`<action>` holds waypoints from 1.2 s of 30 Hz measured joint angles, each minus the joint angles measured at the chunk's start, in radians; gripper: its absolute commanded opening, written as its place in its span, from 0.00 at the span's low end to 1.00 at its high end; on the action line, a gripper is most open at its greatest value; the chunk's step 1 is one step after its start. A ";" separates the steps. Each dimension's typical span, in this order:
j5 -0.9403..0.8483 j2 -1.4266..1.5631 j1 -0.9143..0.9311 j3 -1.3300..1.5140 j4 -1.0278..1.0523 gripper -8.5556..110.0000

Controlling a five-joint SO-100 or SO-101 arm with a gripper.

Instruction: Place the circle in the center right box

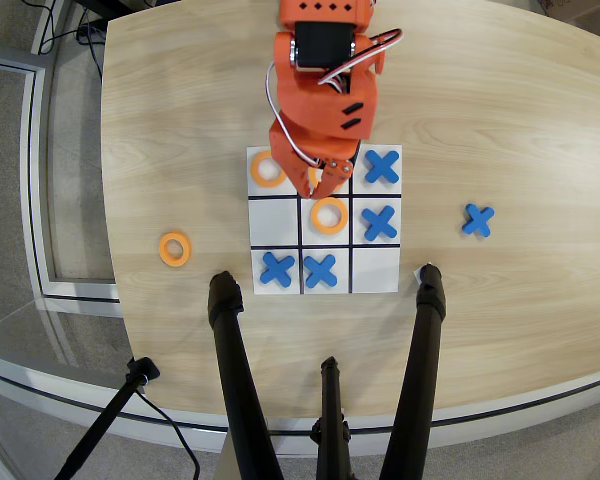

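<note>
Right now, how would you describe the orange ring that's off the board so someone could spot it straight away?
Find the white grid board in the middle of the wooden table. Look to its left in the overhead view: the circle lies alone on bare wood, level with the bottom row. Every other orange ring sits inside a cell.

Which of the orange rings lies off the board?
The orange ring on bare wood, left of the board in the overhead view. The others that show lie in board cells.
</note>
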 measured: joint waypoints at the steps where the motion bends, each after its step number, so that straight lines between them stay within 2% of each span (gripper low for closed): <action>1: 0.000 -0.031 0.014 -0.003 -0.026 0.07; 13: -0.035 -0.486 0.152 -0.261 -0.137 0.08; 18: -0.054 -0.621 0.187 -0.310 -0.147 0.18; 36: -0.072 -0.735 0.216 -0.325 -0.236 0.18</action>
